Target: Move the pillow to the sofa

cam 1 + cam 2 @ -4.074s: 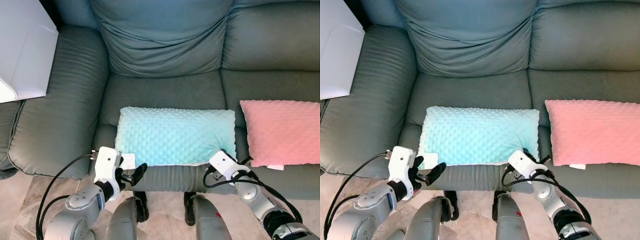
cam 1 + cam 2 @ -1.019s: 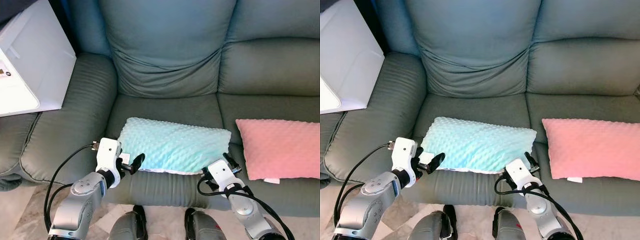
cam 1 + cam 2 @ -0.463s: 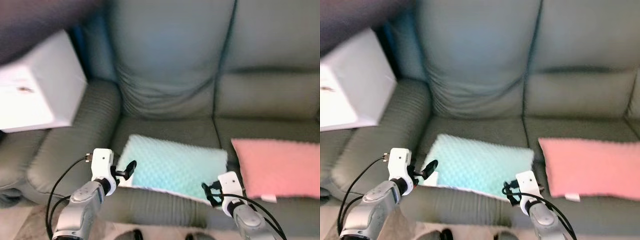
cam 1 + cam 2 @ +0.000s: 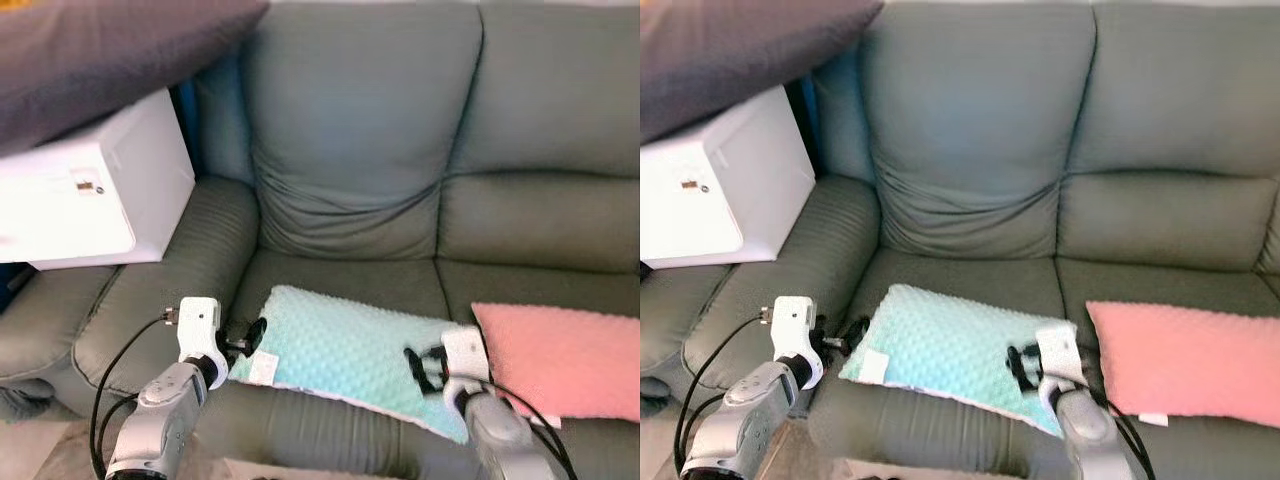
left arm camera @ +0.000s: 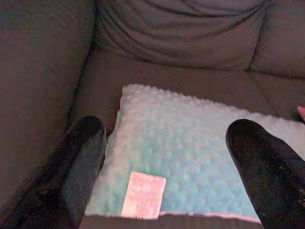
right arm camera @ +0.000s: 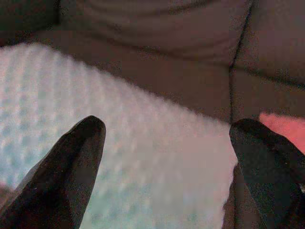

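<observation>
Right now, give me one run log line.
teal pillow on sofa seat | left gripper open | right gripper open | pink pillow beside

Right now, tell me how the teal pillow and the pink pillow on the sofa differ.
The teal pillow lies skewed on the left seat cushion, while the pink pillow lies on the right one. The teal pillow has the left claw and right claw at its ends; the pink pillow has none. Both are dimpled, rectangular and rest flat on the sofa.

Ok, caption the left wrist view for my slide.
Open left gripper poised over the teal pillow lying on the grey sofa seat, its white tag facing up.
</observation>
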Motion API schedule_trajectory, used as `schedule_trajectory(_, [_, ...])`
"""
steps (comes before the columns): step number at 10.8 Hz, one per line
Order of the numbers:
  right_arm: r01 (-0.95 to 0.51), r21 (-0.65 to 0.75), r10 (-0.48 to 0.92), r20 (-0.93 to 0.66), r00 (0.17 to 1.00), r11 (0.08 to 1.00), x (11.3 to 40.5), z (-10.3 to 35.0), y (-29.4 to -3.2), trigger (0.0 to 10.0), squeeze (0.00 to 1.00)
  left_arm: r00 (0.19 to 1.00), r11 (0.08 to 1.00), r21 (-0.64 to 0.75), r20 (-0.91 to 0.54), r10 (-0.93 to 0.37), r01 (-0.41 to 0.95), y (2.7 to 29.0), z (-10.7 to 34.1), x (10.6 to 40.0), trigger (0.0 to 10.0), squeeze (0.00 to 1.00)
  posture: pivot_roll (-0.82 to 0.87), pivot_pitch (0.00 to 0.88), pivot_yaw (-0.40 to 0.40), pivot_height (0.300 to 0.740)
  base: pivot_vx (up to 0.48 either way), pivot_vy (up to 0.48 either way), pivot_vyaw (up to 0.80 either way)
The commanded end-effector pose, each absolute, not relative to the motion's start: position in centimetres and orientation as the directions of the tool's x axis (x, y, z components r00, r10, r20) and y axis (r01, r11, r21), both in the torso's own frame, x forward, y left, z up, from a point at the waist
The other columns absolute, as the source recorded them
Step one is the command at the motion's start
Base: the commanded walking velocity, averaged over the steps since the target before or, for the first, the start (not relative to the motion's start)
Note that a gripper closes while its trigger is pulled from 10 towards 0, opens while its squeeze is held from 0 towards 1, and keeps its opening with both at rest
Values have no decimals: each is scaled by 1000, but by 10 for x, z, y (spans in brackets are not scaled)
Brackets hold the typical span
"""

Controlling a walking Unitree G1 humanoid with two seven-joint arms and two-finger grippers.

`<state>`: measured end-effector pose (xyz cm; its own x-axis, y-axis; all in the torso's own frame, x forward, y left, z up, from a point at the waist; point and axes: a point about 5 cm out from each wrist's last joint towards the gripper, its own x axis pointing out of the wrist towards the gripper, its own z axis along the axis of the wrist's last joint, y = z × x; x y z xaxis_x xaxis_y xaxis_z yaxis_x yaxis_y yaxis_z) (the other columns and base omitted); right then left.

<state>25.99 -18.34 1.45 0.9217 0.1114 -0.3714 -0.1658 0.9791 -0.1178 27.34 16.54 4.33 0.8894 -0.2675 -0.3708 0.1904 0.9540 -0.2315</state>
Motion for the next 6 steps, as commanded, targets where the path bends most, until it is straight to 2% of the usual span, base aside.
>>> schedule_trajectory(1, [-134,-105,93,-328,940,985,269,26,-182,10000,1000,901,959,-221,-355,-248,177,170,46,276,10000,0,-93,31,68,740,0,0,0])
schedule_trajectory(3, [-91,-58,73,-257,964,994,284,45,-176,10000,1000,927,970,-197,-317,-198,140,174,52,285,10000,0,-94,8,61,740,0,0,0])
schedule_trajectory(4, [-69,-46,58,-196,979,997,296,62,-173,10000,1000,960,976,-197,-241,-142,95,176,64,296,10000,0,-94,0,53,740,0,0,0])
schedule_trajectory(5, [-59,-54,48,-178,983,997,301,68,-173,10000,0,971,980,-186,-211,-111,72,177,70,302,10000,0,-91,0,42,740,0,0,0])
schedule_trajectory(6, [-52,-66,40,-178,983,996,303,69,-174,10000,0,982,985,-169,-179,-68,37,180,76,306,10000,0,-94,0,38,740,0,0,0])
